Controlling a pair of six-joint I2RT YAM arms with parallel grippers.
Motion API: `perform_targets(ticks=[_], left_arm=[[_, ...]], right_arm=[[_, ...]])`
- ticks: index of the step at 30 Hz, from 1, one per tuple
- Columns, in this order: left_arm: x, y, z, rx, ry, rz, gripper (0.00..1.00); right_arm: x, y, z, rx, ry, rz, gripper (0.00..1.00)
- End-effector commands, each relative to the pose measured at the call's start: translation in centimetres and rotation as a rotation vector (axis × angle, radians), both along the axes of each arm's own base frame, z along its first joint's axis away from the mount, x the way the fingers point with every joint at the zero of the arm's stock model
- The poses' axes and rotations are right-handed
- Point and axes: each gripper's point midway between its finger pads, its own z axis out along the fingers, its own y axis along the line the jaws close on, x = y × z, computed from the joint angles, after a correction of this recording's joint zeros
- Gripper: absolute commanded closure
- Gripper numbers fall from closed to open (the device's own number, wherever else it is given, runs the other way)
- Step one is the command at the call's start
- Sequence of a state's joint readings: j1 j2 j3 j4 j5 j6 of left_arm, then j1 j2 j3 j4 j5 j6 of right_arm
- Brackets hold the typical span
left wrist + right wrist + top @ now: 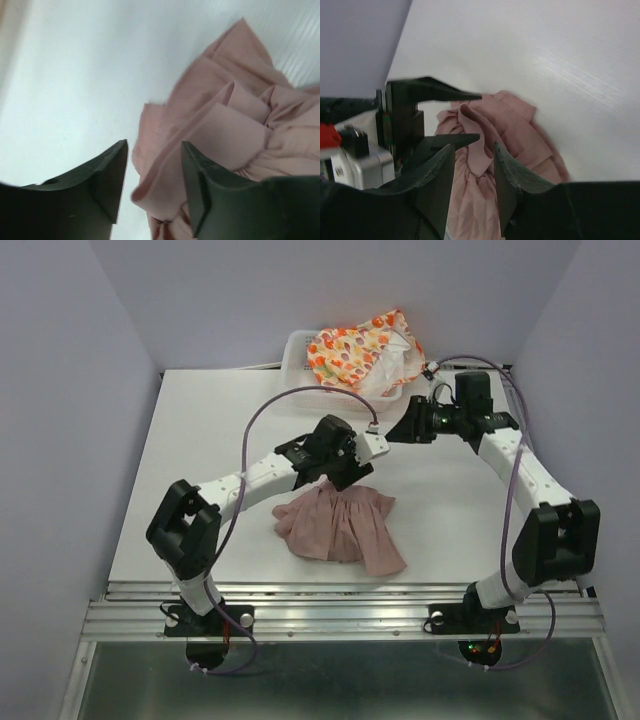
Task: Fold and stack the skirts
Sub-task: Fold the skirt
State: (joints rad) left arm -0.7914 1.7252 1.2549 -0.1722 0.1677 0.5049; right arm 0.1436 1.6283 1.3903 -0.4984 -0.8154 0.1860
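Note:
The pink skirt (pixel 340 528) lies crumpled on the white table, near the front middle. My left gripper (pixel 343 476) is low over its far edge, jaws open, with a raised fold of the pink skirt (pixel 210 130) between the fingers (pixel 107 175). My right gripper (pixel 398 430) is open and empty, just beyond the skirt at the right, pointing at it. In the right wrist view the left gripper (pixel 479 116) straddles the fold of the pink skirt (pixel 520 135). The printed skirt (pixel 352 352) lies bunched in the basket at the back.
A white mesh basket (pixel 293 348) stands at the table's far edge, behind both grippers. Bare white table (pixel 200 460) stretches left of the skirt. Grey walls close in on both sides; a metal rail runs along the front.

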Motion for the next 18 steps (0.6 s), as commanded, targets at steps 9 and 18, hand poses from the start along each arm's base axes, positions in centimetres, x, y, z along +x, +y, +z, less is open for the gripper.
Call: perform_targets(ticks=[9,18], left_arm=[[4.3,4.0,15.0,-0.382,0.063,0.292,0.14],[4.1,8.3,17.8,-0.658,0.216,0.348,0.09]], right_arm=[[-12.9,5.9,8.2,0.536,0.03,0.254,0.65],[-20.7,11.6,1.8,0.489,0.161,0.513,0.68]])
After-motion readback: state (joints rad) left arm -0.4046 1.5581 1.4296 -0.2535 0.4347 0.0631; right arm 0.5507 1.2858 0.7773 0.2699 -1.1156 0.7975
